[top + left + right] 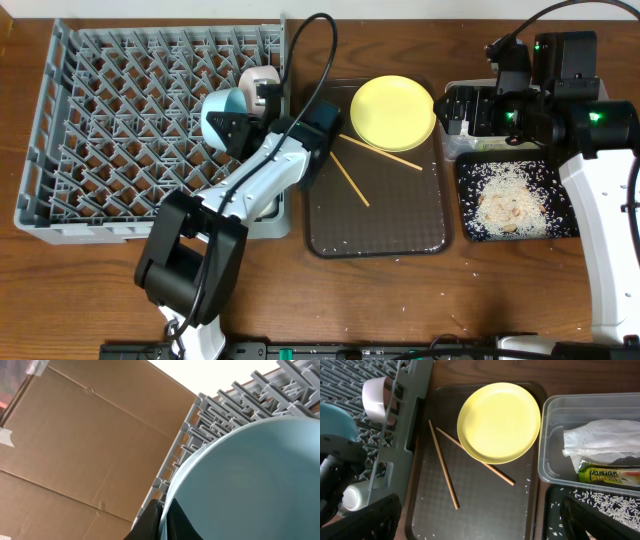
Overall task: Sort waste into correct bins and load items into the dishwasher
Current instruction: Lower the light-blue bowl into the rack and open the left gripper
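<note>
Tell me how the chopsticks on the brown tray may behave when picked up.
The chopsticks look thin and wooden, so probably stiff and light. Lying flat on the smooth tray, one may slide or roll from closing fingers. One runs under the yellow plate's rim, so lifting it may nudge the plate.

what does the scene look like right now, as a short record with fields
left gripper: shut on light-blue bowl at dish rack's right side
right gripper: open, holding nothing, by clear tub
small cup: in the rack, far right corner
chopsticks: two, on brown tray
yellow plate: on the tray, lying over one of them
clear tub: crumpled white napkin, green wrapper
black tray: rice grains, crumbs
</note>
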{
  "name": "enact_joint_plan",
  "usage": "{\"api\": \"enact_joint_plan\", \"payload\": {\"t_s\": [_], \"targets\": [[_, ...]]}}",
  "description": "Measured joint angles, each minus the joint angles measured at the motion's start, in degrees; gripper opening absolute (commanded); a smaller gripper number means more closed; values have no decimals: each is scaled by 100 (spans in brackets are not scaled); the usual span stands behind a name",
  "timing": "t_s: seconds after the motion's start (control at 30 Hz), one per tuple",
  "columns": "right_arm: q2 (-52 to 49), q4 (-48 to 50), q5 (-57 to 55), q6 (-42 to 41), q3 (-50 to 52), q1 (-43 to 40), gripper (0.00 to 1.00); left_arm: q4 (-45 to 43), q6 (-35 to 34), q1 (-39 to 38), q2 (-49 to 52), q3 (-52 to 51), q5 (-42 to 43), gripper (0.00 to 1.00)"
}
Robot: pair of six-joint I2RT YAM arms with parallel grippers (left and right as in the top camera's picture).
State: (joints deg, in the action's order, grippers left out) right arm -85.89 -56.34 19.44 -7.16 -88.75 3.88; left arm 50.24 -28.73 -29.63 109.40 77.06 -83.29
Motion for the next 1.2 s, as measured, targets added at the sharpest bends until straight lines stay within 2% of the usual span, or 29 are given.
{"api": "enact_joint_plan", "payload": {"t_s": [0.27,0.67,0.8,1.03,1.2], "targets": [[0,0,0,0,0,0,99,-35,-52,13,7,0,380,7],[0,0,0,0,0,0,99,175,-105,-11,151,0,479,10],[0,0,0,0,0,0,99,369,-103,-63,151,0,732,17],[2,0,2,0,0,0,99,511,-105,-129,151,-9,1576,36],[0,0,0,0,0,0,99,514,-118,-129,151,-11,2210,43]]}}
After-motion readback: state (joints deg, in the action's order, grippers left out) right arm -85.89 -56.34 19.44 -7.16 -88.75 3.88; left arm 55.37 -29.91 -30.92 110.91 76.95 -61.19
